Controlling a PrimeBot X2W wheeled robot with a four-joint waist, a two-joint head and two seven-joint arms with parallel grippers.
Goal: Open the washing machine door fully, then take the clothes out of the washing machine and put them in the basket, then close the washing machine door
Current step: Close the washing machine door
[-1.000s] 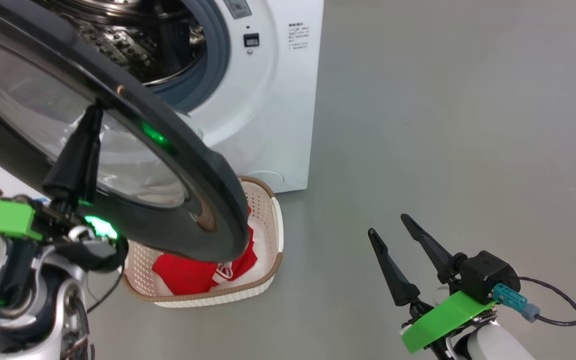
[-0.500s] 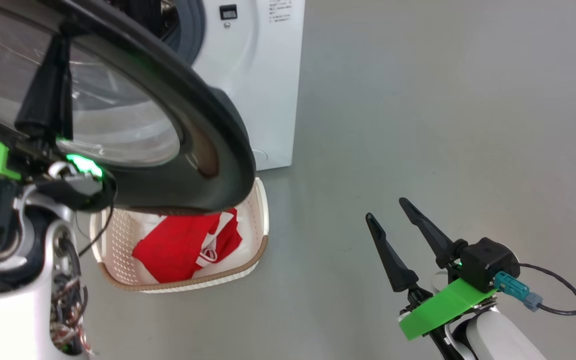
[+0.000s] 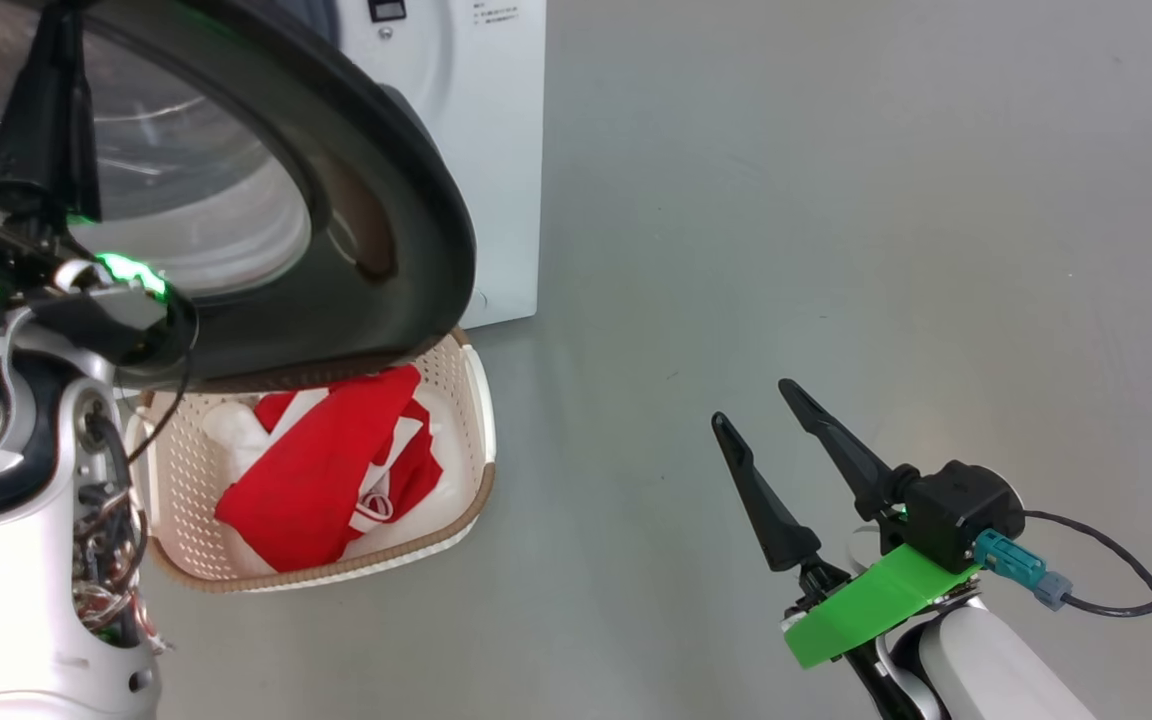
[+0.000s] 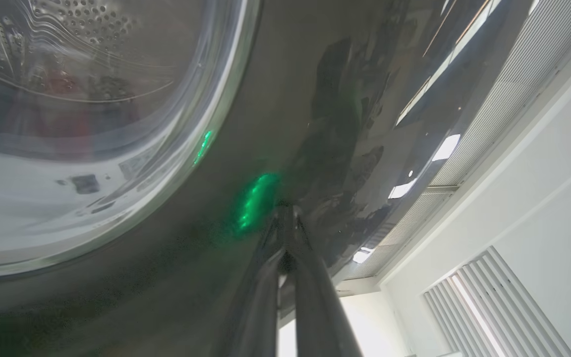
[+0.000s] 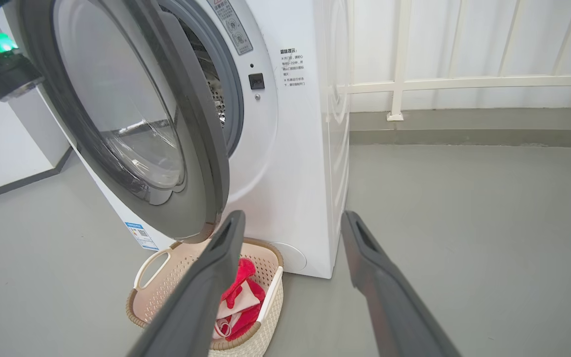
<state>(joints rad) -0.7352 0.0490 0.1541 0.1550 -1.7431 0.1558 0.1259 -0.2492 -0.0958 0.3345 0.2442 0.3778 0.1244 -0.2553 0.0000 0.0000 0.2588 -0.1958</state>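
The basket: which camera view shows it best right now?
The head view: it looks down into the basket, showing the clothes inside, though the washing machine door covers its far rim. The right wrist view shows it side-on, partly behind one finger of the right gripper. The left wrist view faces the door's glossy rim.

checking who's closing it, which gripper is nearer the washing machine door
Left. The left gripper touches the black rim of the washing machine door; the right gripper hangs open over the floor, well clear.
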